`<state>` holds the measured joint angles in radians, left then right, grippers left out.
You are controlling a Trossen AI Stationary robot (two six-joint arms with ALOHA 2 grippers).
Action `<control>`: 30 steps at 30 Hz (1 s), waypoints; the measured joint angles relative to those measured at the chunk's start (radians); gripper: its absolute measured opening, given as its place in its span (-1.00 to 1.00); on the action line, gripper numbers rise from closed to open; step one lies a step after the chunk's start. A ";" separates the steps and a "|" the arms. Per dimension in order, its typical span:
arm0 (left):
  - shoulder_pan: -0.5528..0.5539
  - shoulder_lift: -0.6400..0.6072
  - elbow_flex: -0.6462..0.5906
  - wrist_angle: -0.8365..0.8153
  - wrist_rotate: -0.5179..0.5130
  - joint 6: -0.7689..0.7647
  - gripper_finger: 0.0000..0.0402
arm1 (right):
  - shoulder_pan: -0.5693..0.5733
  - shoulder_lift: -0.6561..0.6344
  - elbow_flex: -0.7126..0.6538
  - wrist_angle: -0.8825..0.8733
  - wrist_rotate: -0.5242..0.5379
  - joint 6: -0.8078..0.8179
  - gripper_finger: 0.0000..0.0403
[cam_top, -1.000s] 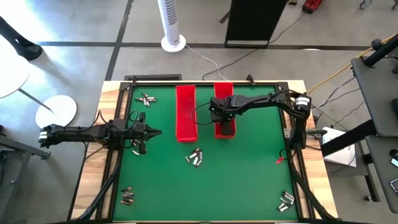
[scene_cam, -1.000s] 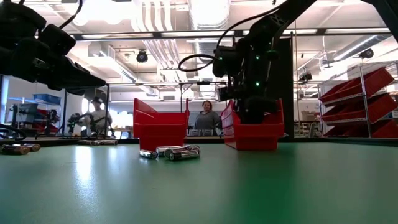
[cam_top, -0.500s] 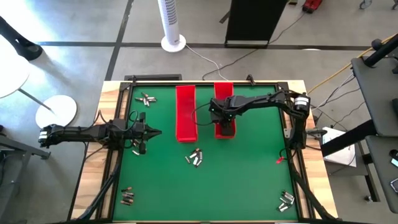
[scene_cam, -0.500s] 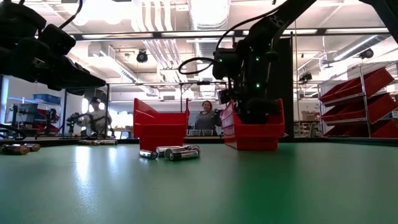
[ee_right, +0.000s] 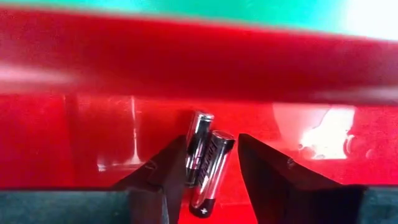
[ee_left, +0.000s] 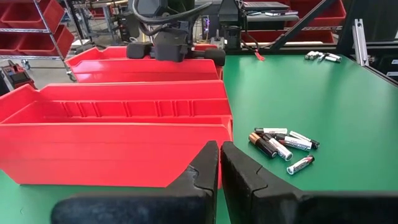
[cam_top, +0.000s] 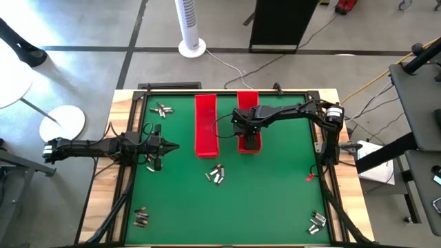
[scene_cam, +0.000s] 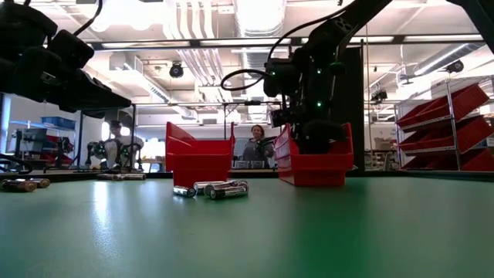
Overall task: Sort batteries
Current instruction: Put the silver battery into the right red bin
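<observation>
Where fingers part, two silvery-dark batteries in red tray.

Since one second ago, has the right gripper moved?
No. In the high view the right gripper sits over the same end of the right red tray.

Red trays; green table; silver and black batteries

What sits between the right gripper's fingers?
In the right wrist view, two batteries lie on the red tray's floor between the open right gripper's fingers.
</observation>
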<state>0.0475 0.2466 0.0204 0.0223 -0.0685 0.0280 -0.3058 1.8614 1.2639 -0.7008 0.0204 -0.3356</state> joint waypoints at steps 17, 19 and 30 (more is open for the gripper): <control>0.000 0.000 0.000 0.000 0.000 0.000 -1.00 | 0.062 -0.245 0.020 -0.082 0.010 0.087 -0.09; 0.000 0.000 0.000 0.000 0.000 0.000 -1.00 | 0.099 -0.294 0.018 -0.080 0.010 0.104 -0.09; 0.000 0.000 0.000 0.000 0.000 0.000 -1.00 | 0.392 -0.439 -0.093 0.184 0.005 0.142 -0.15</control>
<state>0.0475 0.2470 0.0200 0.0227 -0.0685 0.0280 0.0857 1.4224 1.1707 -0.5168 0.0253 -0.1932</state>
